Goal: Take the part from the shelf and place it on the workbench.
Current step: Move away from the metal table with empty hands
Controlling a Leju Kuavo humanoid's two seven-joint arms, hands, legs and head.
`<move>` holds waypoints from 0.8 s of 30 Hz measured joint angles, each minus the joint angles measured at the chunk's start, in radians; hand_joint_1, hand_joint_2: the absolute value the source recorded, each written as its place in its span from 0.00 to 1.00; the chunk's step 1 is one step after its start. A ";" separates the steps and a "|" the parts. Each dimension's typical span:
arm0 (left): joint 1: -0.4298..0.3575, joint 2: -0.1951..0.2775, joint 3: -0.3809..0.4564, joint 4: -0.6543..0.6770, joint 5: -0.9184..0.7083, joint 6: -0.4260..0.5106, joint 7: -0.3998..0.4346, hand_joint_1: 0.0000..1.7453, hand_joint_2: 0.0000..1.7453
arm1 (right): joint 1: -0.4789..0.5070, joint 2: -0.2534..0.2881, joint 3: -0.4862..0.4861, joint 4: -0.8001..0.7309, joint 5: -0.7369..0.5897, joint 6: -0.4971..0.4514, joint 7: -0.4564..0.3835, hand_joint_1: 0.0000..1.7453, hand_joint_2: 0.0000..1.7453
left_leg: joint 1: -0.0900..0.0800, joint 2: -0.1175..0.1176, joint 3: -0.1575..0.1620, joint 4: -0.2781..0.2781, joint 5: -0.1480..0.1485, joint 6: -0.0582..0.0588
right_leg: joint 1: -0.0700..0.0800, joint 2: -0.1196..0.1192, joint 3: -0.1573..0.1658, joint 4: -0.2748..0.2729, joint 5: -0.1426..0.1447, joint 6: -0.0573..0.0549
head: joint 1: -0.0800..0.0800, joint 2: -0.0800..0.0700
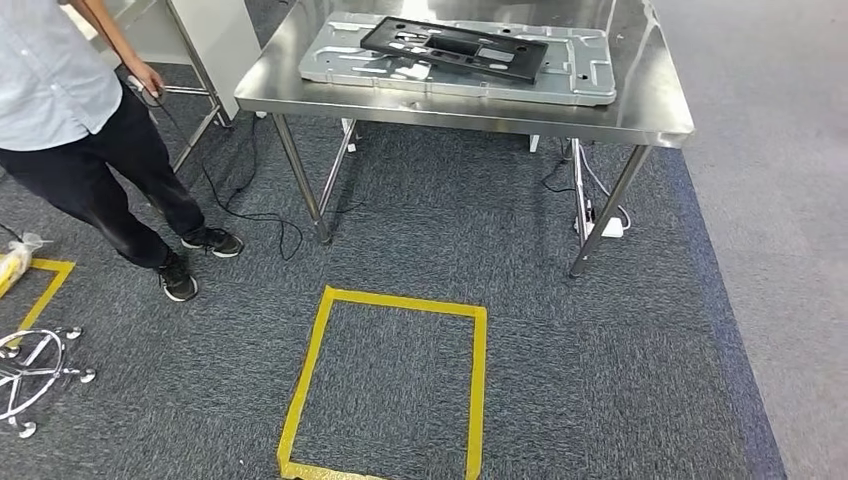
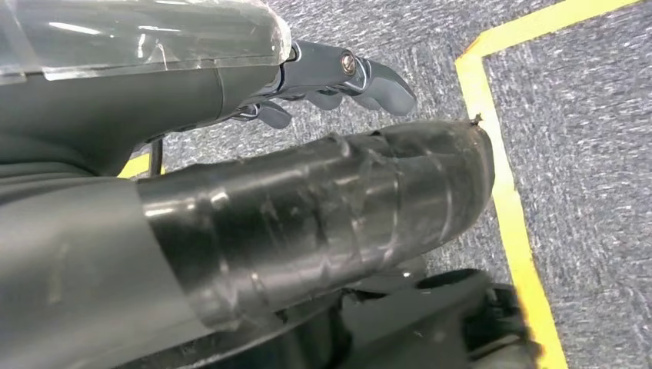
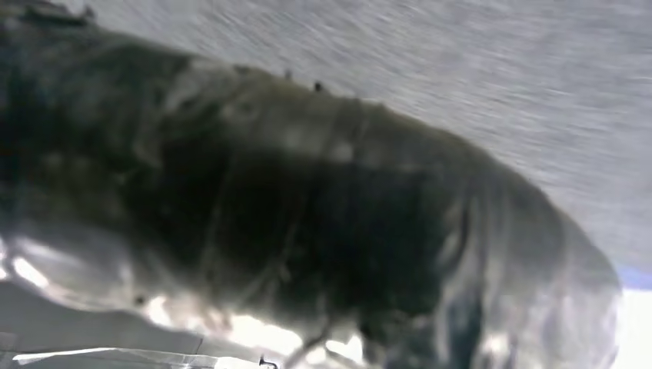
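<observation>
A black flat part (image 1: 455,47) with cut-outs lies on a silver metal plate (image 1: 590,75), which rests on the steel workbench (image 1: 650,115) ahead of me. My left hand (image 2: 307,192) hangs over the carpet. Its tape-wrapped thumb is large in the left wrist view, its dark fingers (image 2: 377,77) are stretched out apart from the thumb, and nothing is in it. My right hand (image 3: 307,207) is a blurred dark taped shape above grey carpet, and its fingers cannot be made out.
A person (image 1: 60,90) stands at the left beside another metal frame. A yellow tape square (image 1: 305,380) marks the carpet before the workbench, and the tape (image 2: 507,200) also runs by my left hand. A chair base (image 1: 35,375) sits far left. Cables (image 1: 250,210) trail under the bench.
</observation>
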State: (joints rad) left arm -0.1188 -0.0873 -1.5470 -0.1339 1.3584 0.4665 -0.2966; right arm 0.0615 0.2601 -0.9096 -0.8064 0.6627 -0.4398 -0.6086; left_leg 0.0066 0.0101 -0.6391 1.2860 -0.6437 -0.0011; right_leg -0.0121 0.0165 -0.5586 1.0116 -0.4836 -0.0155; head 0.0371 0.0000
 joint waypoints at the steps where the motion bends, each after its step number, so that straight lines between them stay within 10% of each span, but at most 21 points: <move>1: 0.001 0.000 0.000 0.000 0.000 0.000 0.000 0.00 0.00 | -0.011 -0.006 -0.021 0.049 0.005 -0.005 0.018 0.00 0.00 | 0.000 -0.002 0.014 -0.033 0.031 0.002 | 0.000 0.010 0.000 0.002 0.000 0.000 | 0.000 0.000; 4: 0.000 0.000 -0.001 0.000 -0.002 0.000 0.001 0.00 0.00 | -0.049 -0.020 -0.074 0.199 0.033 -0.023 0.131 0.00 0.00 | 0.001 -0.041 0.098 -0.226 0.127 0.013 | 0.002 0.041 -0.002 0.008 0.000 0.005 | 0.000 0.000; 6: -0.002 0.000 -0.002 0.000 -0.005 0.001 0.004 0.00 0.00 | -0.064 -0.023 -0.099 0.286 0.055 -0.031 0.218 0.00 0.00 | -0.001 -0.061 0.117 -0.274 0.133 0.019 | 0.002 0.056 -0.011 0.011 0.004 0.015 | 0.000 0.000; 10: -0.004 -0.003 -0.003 0.000 -0.014 0.006 0.011 0.00 0.00 | -0.074 -0.024 -0.134 0.409 0.090 -0.028 0.408 0.00 0.00 | 0.007 -0.030 0.120 -0.295 0.148 0.043 | 0.003 0.047 -0.031 0.041 -0.015 0.035 | 0.003 0.000; 15: -0.001 -0.004 -0.005 0.000 -0.020 0.008 0.016 0.00 0.00 | -0.084 -0.020 -0.150 0.492 0.108 -0.018 0.482 0.00 0.00 | 0.004 0.027 0.114 -0.297 0.151 0.053 | -0.005 -0.007 -0.144 0.285 -0.123 0.051 | 0.006 0.000; 20: -0.004 -0.005 -0.006 0.000 -0.023 0.008 0.017 0.00 0.00 | -0.091 -0.020 -0.157 0.517 0.118 0.015 0.466 0.00 0.00 | 0.000 0.064 0.115 -0.280 0.138 0.033 | -0.007 -0.063 -0.005 0.028 -0.012 0.046 | 0.006 0.000; 24: -0.007 -0.005 -0.006 0.000 -0.024 0.008 0.017 0.00 0.00 | -0.096 -0.020 -0.158 0.523 0.122 0.034 0.440 0.00 0.00 | 0.000 0.074 0.117 -0.273 0.128 0.010 | -0.003 -0.044 -0.004 0.010 -0.004 0.023 | 0.006 0.000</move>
State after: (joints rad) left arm -0.1256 -0.0927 -1.5533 -0.1335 1.3340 0.4747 -0.2798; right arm -0.0344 0.2399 -1.0673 -0.2833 0.7846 -0.4061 -0.1681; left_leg 0.0071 0.0842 -0.5223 1.0127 -0.5160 0.0087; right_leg -0.0155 -0.0272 -0.5625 1.0212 -0.4880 0.0073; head 0.0426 0.0000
